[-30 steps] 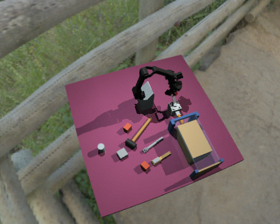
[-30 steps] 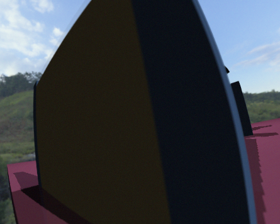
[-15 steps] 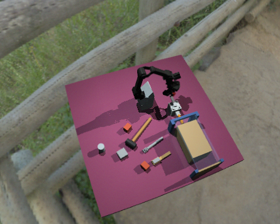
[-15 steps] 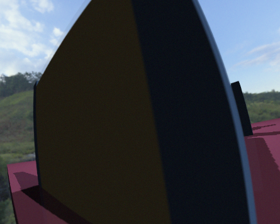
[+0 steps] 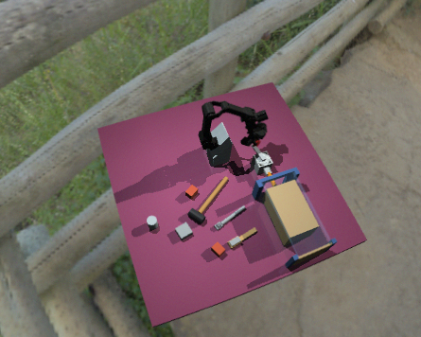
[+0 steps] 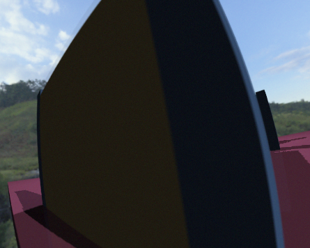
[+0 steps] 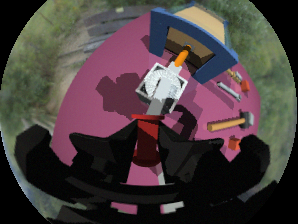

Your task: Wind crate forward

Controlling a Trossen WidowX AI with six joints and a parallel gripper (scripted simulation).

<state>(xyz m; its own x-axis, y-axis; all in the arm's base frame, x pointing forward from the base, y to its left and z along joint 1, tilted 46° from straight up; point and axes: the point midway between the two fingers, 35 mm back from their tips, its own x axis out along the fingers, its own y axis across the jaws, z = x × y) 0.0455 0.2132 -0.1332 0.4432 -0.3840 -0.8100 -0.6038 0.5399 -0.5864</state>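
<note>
My gripper [image 5: 256, 142] [image 7: 148, 134] is shut on the red grip of the winch handle [image 7: 147, 142]. The handle's grey arm reaches over the top of the hand winch [image 5: 263, 162] [image 7: 145, 92]; whether its key is down the hole is hidden. An orange strap [image 5: 271, 178] [image 7: 181, 58] runs from the winch to the crate. The tan crate [image 5: 292, 208] [image 7: 200, 22] sits inside the clear cubby and looks flat. Its front shows behind the opening of the blue steel frame [image 5: 257, 190] [image 7: 158, 31]; the exact gap is hard to tell.
A hammer [image 5: 214, 195] [image 7: 226, 123], a wrench [image 5: 232, 217] [image 7: 229, 91], a wooden-handled tool [image 5: 247, 235], red-orange blocks [image 5: 191, 191] [image 5: 218, 249], a grey block [image 5: 184, 231] and a white cylinder [image 5: 151, 222] lie left of the cubby in the top view. The exterior view is mostly blocked by dark surfaces.
</note>
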